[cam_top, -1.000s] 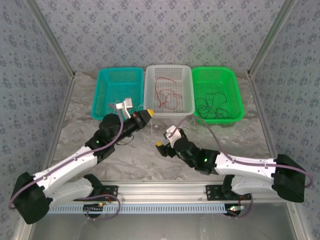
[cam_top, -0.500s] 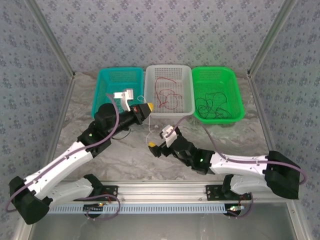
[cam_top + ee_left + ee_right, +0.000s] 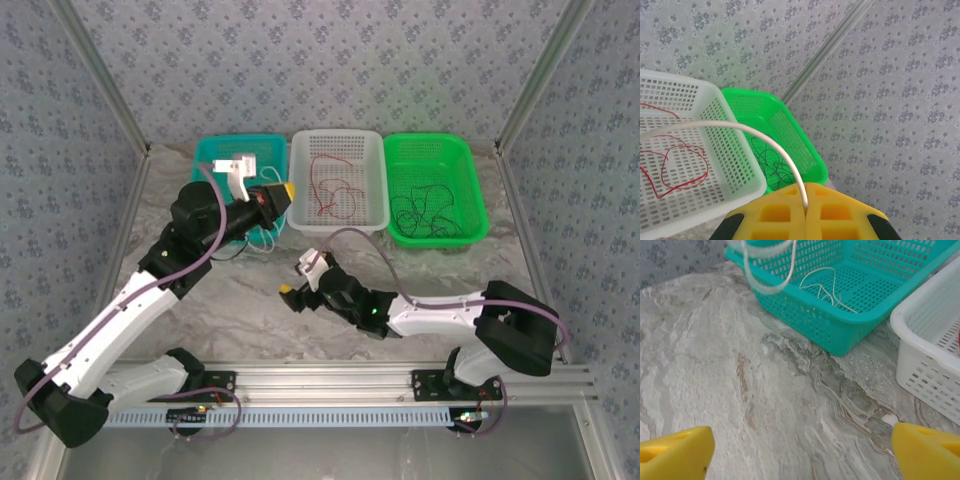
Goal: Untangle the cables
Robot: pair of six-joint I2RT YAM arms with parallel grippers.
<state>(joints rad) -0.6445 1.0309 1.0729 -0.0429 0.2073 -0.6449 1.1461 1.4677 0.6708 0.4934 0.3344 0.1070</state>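
My left gripper [image 3: 286,190] hangs over the right end of the teal basket [image 3: 212,163], shut on the white cable [image 3: 771,141], which arcs out from between its yellow pads [image 3: 775,215]. The cable's loop [image 3: 769,287] dangles over the basket's near rim, and more of the white cable [image 3: 827,287] lies inside. The red cable [image 3: 331,194] lies in the white basket [image 3: 337,142]. The black cable [image 3: 425,215] lies in the green basket [image 3: 430,148]. My right gripper [image 3: 288,292] is low over the table in front of the baskets, open, with bare marble between its fingers [image 3: 675,455].
The three baskets stand side by side along the back of the marble table [image 3: 250,310]. Patterned walls with metal frame posts [image 3: 530,90] close in the back and sides. The right arm lies stretched low across the near table.
My left gripper has lifted higher by the teal basket, carrying the white cable. The right gripper has slid left along the table.
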